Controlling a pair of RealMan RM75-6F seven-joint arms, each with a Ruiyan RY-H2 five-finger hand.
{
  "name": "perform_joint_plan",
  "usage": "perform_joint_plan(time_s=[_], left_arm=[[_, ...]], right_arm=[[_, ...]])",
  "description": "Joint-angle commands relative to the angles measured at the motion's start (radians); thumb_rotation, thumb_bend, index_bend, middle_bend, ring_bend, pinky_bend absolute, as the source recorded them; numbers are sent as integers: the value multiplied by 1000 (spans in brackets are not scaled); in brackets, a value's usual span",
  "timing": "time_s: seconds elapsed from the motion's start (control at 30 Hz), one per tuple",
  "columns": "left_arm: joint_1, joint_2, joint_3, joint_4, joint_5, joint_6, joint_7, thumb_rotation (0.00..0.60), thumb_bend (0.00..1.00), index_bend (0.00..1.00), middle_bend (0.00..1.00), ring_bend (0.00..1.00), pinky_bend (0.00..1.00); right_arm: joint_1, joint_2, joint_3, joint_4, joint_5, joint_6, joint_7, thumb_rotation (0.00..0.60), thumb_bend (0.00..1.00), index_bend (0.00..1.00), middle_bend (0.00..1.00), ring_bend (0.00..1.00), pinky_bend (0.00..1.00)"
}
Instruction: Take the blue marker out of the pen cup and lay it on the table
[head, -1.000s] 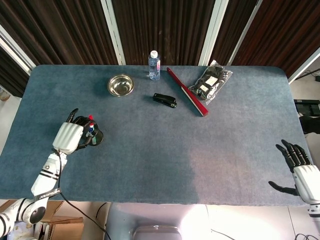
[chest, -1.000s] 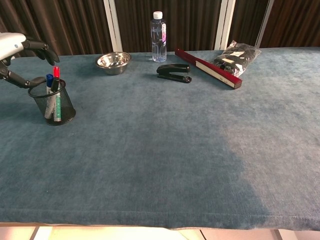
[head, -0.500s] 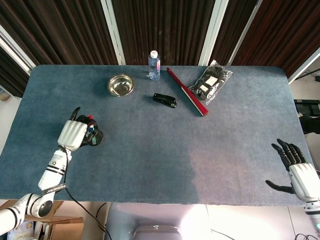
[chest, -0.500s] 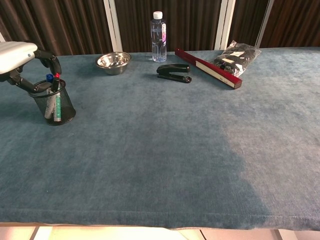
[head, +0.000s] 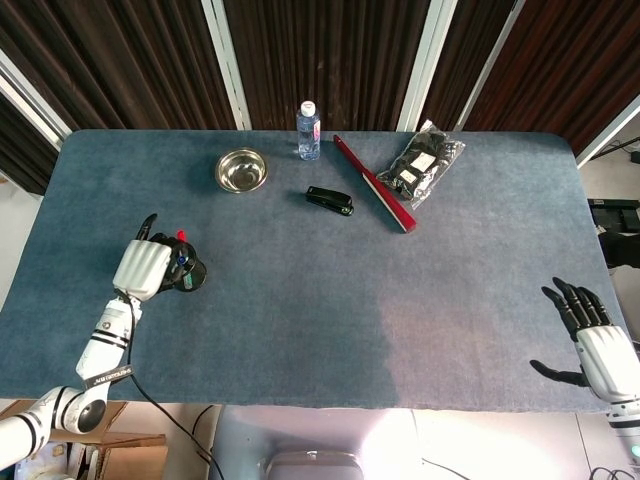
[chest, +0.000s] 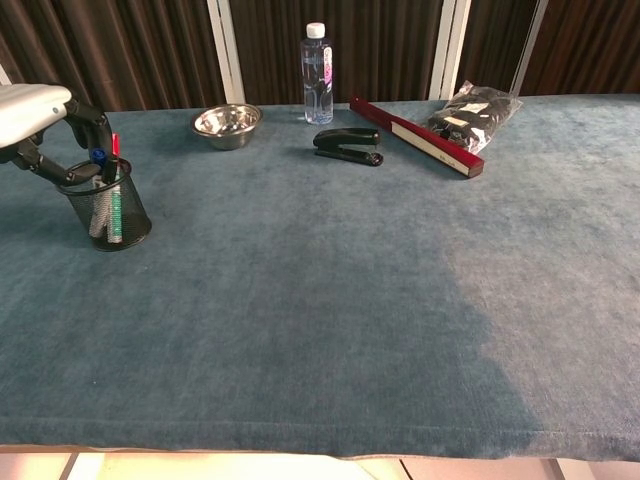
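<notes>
The black mesh pen cup (chest: 105, 212) stands at the left of the table, also seen as a dark round cup (head: 190, 274) in the head view. From it stick up the blue marker (chest: 98, 156), a red-capped marker (chest: 114, 144) and a green pen. My left hand (head: 143, 268) hovers over the cup's rim, and its curled fingers (chest: 97, 124) reach down beside the blue cap while the thumb sits at the cup's left edge. I cannot tell whether the cap is pinched. My right hand (head: 592, 338) hovers open at the table's front right corner, holding nothing.
Along the back stand a steel bowl (head: 241, 170), a water bottle (head: 308, 130), a black stapler (head: 329, 200), a long red box (head: 375, 184) and a black bag in plastic (head: 420, 162). Blue cloth (head: 330, 310) covers the table.
My left hand's fingers have come down from above the cup and shifted from the red marker toward the blue cap. The right hand drifted slightly.
</notes>
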Motion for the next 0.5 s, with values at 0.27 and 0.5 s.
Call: perform_joint_plan(time_s=[0.27,0.5], left_arm=[[-10,-7,3,8,-7,8,-6,600,458,568,593,475,114],[-4,16,8,-17,-5,21,-19,600,517,622,674,537,126]], right_arm=[[0,-3,0,6,3,-3,5,600,154,0,0,0,0],[-2,-3,-1,10,3,0,11,600,154,0,0,0,0]])
